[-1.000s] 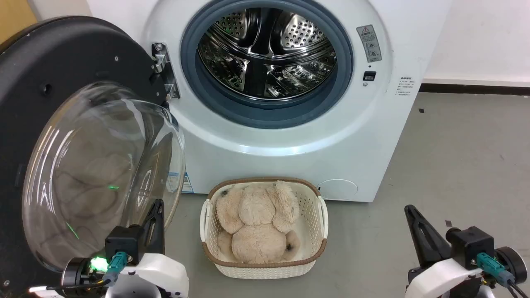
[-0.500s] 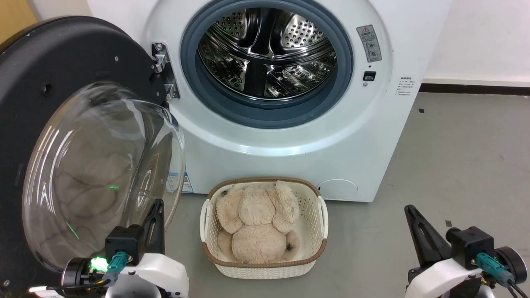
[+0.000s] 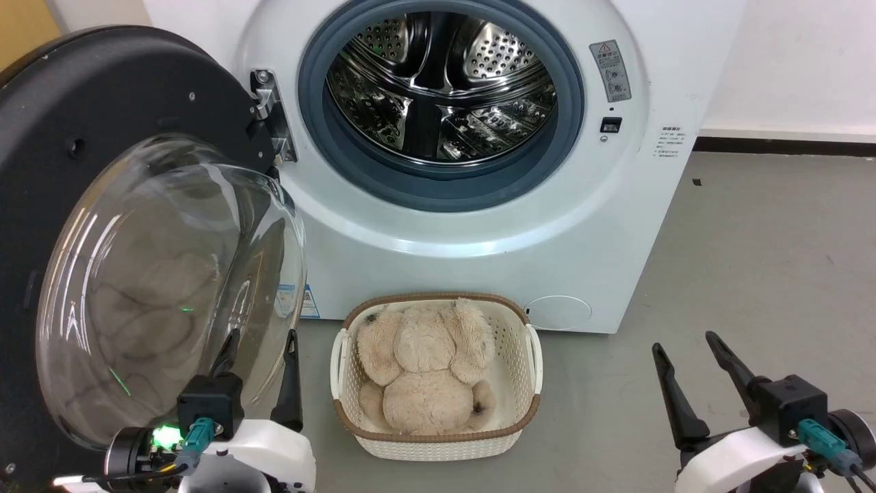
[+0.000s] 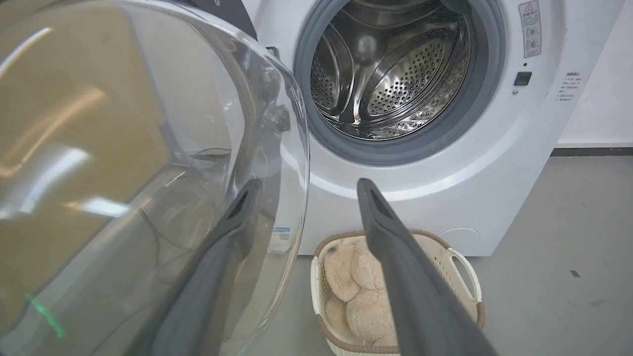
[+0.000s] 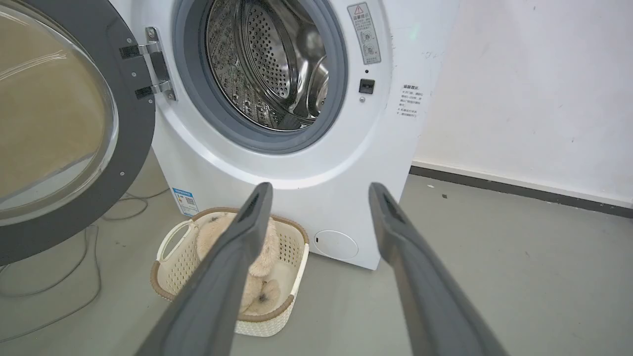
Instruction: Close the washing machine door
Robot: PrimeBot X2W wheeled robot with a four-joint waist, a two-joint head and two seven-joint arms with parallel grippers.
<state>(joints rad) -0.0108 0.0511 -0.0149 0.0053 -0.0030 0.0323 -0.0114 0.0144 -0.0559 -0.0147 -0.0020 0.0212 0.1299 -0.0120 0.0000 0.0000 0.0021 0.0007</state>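
Right wrist view adds floor cables at lower left, under the one open washing machine door; left pincer and right pincer both spread.

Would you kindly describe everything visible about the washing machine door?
The washing machine door is large and round, with a wide black rim and a bulging clear glass bowl at its centre. It stands swung wide open at the left of the washing machine, hung on a metal hinge. The open left gripper is near the bowl's lower edge; contact cannot be told.
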